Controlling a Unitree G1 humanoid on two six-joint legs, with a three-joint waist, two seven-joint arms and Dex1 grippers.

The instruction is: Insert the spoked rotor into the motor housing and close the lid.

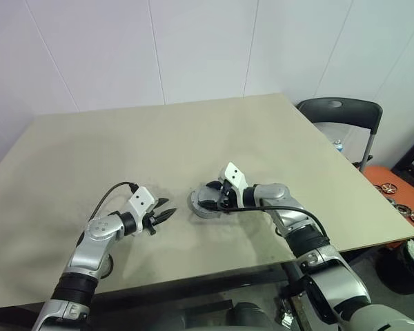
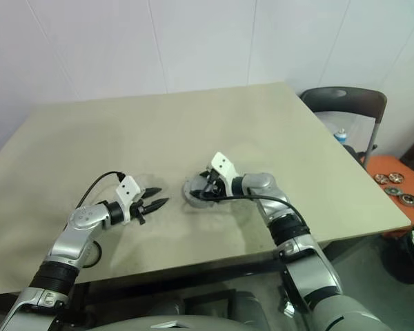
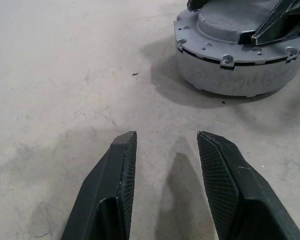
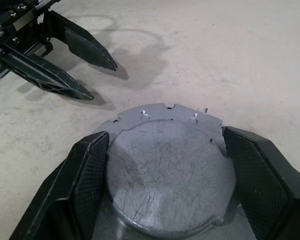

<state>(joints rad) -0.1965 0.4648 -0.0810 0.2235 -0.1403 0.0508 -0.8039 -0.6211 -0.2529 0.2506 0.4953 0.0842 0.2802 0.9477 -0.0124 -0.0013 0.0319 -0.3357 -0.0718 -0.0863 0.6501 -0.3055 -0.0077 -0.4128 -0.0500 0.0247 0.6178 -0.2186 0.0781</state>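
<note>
Near the middle of the matt beige counter (image 1: pixel 159 138) – motor housing (image 3: pixel 237 75), a squat grey cylinder, capped by the lid (image 4: pixel 170 165), scratched silver-grey with notched rim and small holes. Right tool (image 4: pixel 165 150) clasping the lid's raised centre, ribbed black pads against both sides. Left tool (image 1: pixel 164 216) just beside, released, holding nothing. Seen from the left wrist – dark seam between lid and housing wall
</note>
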